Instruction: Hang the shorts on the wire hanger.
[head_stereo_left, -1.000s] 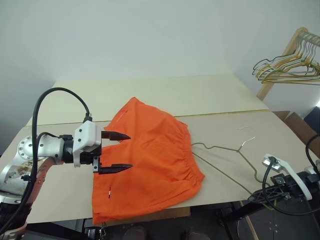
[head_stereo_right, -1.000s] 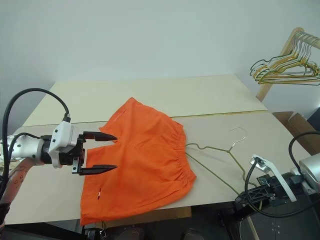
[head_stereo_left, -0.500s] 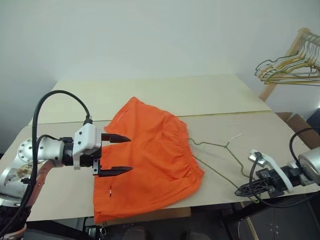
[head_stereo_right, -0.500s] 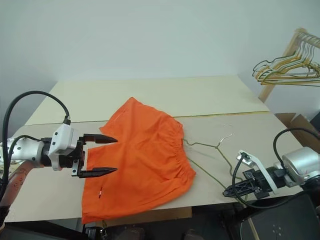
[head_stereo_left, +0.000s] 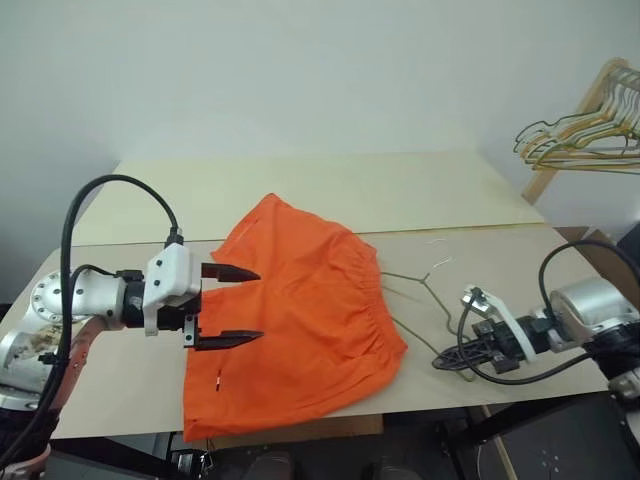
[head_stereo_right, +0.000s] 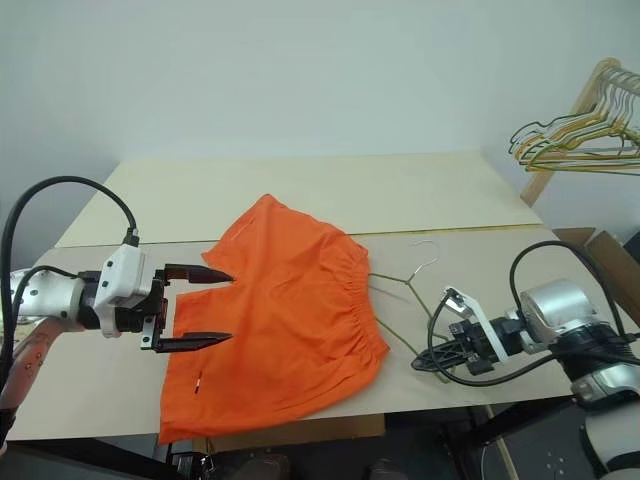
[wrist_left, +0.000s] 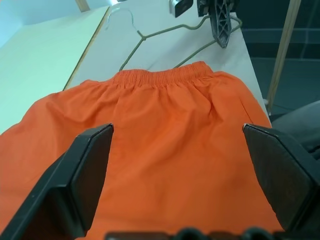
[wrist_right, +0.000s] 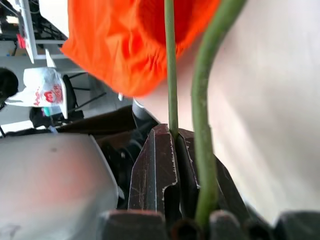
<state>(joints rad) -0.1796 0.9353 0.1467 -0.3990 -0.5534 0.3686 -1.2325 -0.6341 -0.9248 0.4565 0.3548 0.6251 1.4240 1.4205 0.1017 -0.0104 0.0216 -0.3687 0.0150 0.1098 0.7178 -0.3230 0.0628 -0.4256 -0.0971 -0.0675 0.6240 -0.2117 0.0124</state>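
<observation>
Bare table (head_stereo_left: 330, 190) lies open behind the orange shorts (head_stereo_left: 300, 310). The wire hanger (head_stereo_right: 405, 285), just beside their waistband, is on the right (a bunch of hangers (head_stereo_left: 580, 135) hangs well clear, far right).

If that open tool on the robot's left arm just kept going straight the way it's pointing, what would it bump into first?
Most likely the shorts. The left tool hangs open over their edge, pointing across and slightly down at the orange cloth, so it should meet fabric first. Its height above the cloth is hard to judge.
</observation>
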